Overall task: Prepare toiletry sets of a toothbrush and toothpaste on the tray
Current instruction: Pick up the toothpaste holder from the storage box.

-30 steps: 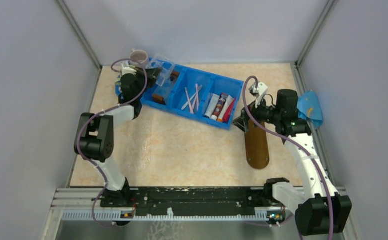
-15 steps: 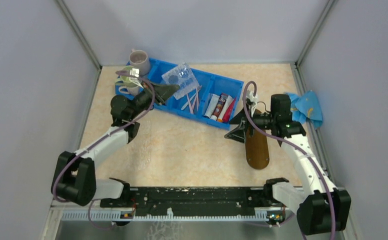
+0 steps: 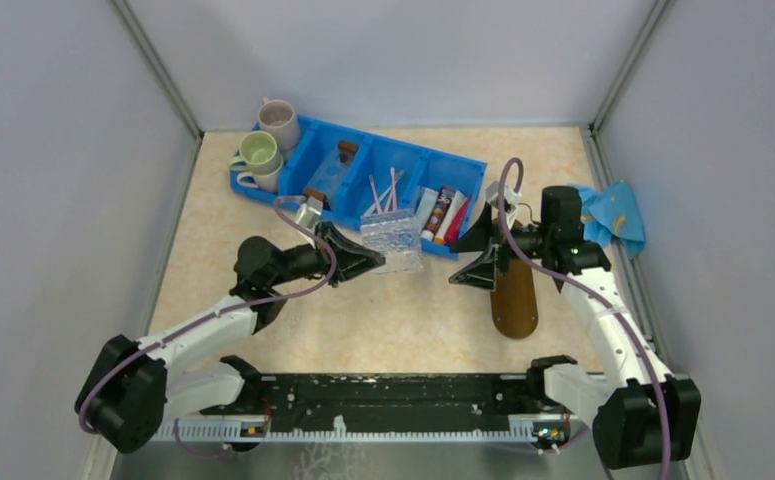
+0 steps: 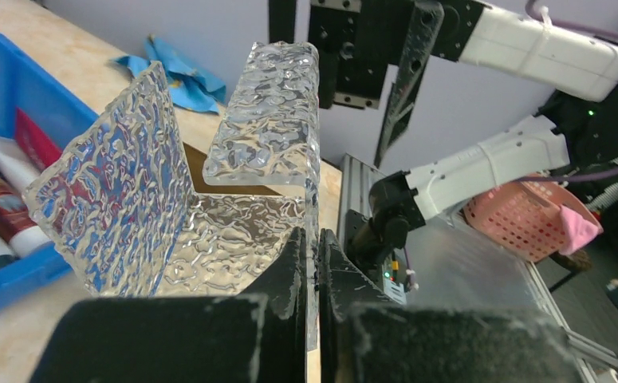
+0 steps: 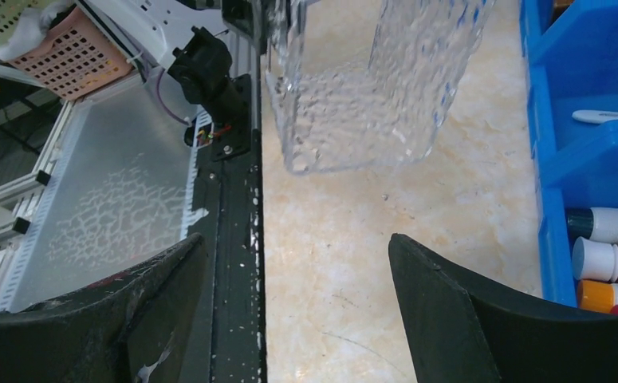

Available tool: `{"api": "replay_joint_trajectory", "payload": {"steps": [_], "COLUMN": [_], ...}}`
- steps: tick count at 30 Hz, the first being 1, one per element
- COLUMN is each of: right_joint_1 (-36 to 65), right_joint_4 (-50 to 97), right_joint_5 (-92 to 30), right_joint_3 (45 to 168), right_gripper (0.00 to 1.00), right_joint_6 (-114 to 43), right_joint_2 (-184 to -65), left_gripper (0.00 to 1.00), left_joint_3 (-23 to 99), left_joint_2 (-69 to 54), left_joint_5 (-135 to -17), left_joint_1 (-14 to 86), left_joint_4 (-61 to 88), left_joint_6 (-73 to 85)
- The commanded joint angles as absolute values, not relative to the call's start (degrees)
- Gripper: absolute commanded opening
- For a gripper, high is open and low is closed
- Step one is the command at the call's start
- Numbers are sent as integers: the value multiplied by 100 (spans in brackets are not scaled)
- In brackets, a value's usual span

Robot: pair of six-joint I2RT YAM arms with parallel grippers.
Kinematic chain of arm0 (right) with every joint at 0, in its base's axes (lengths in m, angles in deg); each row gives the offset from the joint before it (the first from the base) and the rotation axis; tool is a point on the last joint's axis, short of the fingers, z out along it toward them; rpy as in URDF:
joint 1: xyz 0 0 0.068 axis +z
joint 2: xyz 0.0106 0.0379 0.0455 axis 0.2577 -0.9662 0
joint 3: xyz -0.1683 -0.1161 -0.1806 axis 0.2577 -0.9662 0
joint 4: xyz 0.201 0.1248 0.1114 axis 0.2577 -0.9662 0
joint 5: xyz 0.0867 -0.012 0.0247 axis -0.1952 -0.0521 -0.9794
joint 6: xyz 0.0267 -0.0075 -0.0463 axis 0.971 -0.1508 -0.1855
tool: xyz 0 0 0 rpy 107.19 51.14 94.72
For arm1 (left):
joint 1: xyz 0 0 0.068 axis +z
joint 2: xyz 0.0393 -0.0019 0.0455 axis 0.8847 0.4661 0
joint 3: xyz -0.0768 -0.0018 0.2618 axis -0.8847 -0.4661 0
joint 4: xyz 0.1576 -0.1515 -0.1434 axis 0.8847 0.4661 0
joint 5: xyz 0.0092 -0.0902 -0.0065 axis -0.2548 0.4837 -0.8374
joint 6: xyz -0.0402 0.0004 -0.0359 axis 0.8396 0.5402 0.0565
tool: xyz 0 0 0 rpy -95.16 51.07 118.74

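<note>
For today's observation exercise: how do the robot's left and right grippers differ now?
The left gripper is shut on a clear bumpy box; the right gripper is open and empty. The left is mid-table, before the blue bin; the right is by the far end of the brown tray. Both are black.

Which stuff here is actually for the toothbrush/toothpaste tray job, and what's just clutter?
For the job:
- thin pink and white toothbrushes in the blue compartment bin
- small toothpaste tubes in its end compartment
- long dark brown oval tray
- probably the clear textured plastic box, clamped in the left gripper

Lying about:
- pale ceramic mugs
- crumpled blue cloth
</note>
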State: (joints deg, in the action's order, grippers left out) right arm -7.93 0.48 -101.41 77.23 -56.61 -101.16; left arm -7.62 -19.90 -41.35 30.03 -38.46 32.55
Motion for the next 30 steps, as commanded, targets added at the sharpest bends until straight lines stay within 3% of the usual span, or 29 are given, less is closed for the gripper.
{"api": "replay_joint_trajectory", "payload": {"steps": [1, 12, 19, 23, 28, 30], "right_joint_1": [-695, -342, -205, -125, -71, -70], "right_joint_4": [811, 1742, 2286, 2544, 3023, 3212], "right_joint_5": [-10409, -10207, -10166, -10120, -10151, -10227], "right_joint_3": [7702, 7462, 7273, 7177, 7050, 7013], "right_gripper": [84, 75, 62, 44, 9, 0], "right_joint_6": [-5324, -4513, -4117, -3939, -3568, -3384], "right_joint_2": [-10165, -10271, -10256, -10256, -10286, -10295], "left_gripper": [0, 0, 0, 0, 0, 6], "left_joint_3": [-823, -805, -705, -614, -581, -612], "left_joint_2": [-1945, -1521, -1313, -1162, -1094, -1094], "left_joint_5": [-3996, -4743, -4994, -5084, -5213, -5256], "left_joint_1": [2629, 1830, 1573, 1474, 1413, 1404], "left_joint_4": [-4182, -4447, -4349, -4308, -4364, -4439], "left_joint_6": [2745, 2363, 2176, 2162, 2212, 2263]}}
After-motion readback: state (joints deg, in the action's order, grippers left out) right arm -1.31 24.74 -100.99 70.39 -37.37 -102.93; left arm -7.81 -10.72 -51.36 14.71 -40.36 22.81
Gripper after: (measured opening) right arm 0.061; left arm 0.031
